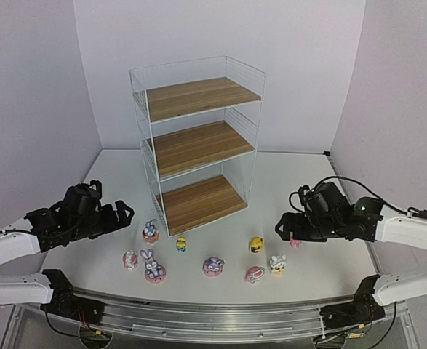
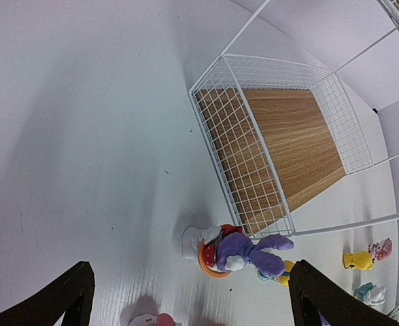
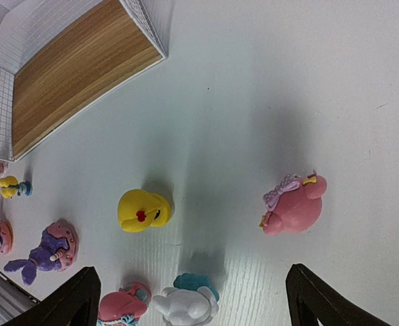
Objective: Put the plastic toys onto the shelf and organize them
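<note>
1. Top external view: the task is only starting, judging by the layout. The shelf [image 1: 198,98] is standing with all three boards bare. All nine plastic toys [image 1: 213,266] are sitting scattered on the table [image 1: 111,174] in front of it. The left gripper [image 1: 122,217] is hovering with its jaws apart, just left of a purple bunny [image 1: 150,231]. The right gripper [image 1: 282,227] is hanging, jaws almost equally spread, over a pink bow toy [image 1: 294,242] that is mostly hidden here. Neither is holding anything.

2. Left wrist view: this one is showing the alignment the top view is missing. The purple bunny is sitting beside the shelf's lower wire corner. It is ahead of the spread fingers [image 2: 70,299] and off toward the right one, not between them. A first pick here is probably calling for a reach forward and down, shifted sideways and kept off the wire.

3. Right wrist view: here the pink bow toy is showing in full. It is lying ahead of the open jaws, apart from a yellow toy [image 3: 143,209] and a white toy [image 3: 185,305]. Descending centred on it is likely the right arm's next need.
</note>
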### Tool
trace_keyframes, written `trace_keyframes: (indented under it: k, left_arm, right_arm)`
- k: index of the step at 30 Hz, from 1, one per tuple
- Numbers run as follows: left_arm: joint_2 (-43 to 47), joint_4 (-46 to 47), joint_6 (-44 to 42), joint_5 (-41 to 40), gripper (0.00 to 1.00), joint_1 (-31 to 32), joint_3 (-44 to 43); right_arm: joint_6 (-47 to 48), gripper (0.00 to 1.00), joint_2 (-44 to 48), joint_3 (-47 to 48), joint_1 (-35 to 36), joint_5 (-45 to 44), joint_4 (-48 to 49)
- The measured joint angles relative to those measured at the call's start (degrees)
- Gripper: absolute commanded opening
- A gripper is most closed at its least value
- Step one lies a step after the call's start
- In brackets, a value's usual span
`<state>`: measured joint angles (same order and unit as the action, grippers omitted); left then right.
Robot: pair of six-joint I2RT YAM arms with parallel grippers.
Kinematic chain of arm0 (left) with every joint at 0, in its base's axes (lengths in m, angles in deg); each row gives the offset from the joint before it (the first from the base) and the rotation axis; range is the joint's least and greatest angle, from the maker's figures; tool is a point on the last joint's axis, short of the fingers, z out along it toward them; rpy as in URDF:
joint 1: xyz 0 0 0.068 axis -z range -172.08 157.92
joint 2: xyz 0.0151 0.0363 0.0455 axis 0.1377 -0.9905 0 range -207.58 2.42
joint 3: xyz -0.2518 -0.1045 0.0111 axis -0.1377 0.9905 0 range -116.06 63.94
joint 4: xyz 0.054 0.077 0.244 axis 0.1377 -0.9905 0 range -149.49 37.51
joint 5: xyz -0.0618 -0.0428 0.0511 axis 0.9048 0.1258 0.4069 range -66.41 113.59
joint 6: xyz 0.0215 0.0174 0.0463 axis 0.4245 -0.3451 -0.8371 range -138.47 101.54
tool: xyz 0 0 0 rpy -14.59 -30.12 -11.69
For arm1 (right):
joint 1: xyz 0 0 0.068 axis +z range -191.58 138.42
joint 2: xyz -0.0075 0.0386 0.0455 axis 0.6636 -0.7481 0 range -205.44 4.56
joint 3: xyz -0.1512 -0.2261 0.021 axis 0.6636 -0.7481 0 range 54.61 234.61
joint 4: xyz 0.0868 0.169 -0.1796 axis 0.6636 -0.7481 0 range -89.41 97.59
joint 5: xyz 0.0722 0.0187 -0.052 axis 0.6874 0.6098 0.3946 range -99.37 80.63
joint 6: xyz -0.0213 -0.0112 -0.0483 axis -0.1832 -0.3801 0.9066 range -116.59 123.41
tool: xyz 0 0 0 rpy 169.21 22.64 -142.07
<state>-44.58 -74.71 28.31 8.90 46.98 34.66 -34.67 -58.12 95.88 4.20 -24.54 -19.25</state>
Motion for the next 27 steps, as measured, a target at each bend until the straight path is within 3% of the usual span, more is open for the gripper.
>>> trace_keyframes:
  k: [13,27]
  left_arm:
    - [-1.03,5.61,-0.18,1.47,1.0,0.0,2.77]
    - [-0.42,8.28,-0.23,3.06,1.0,0.01,5.35]
  right_arm:
    - [-13.45,0.76,-6.58,0.06,19.19,-14.22,-4.79]
    - [-17.13,0.61,-7.71,-5.8,20.53,-15.6,-1.37]
